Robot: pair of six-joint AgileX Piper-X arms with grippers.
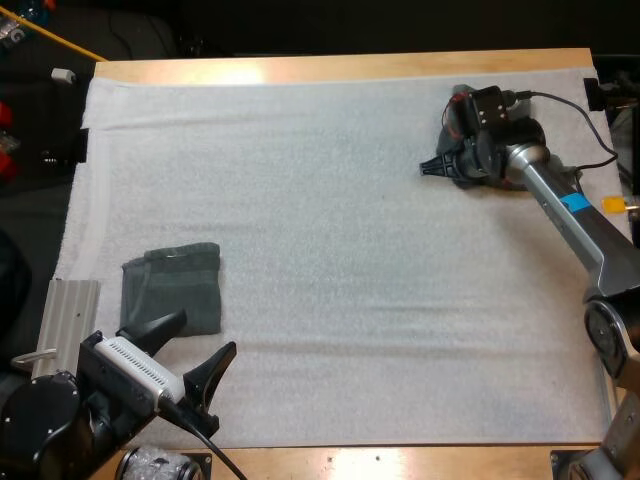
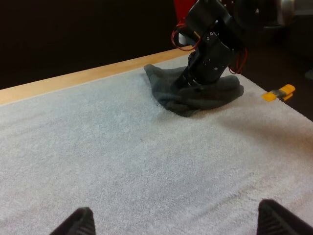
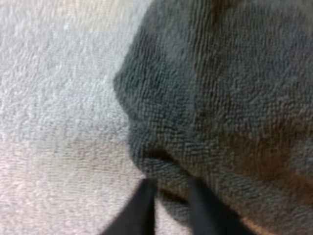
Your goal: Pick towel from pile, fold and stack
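**Right end effector at crumpled towel; left end effector open above folded towel**

The crumpled towel (image 2: 208, 98) is seen on the white mat (image 1: 350, 300), near the far right corner of the surface (image 1: 350, 68). The right end effector (image 3: 169, 188) is lowered onto the towel's near edge. Its fingers (image 3: 143, 208) are set narrowly, with a fold of the towel's edge pinched between them.

A folded towel (image 1: 172, 290), dark grey-green, is observed lying flat at the near left of the mat, well apart from the crumpled one. The left end effector (image 1: 205, 335) is raised well above the folded towel's near edge. Its fingers are spread wide and nothing is held.
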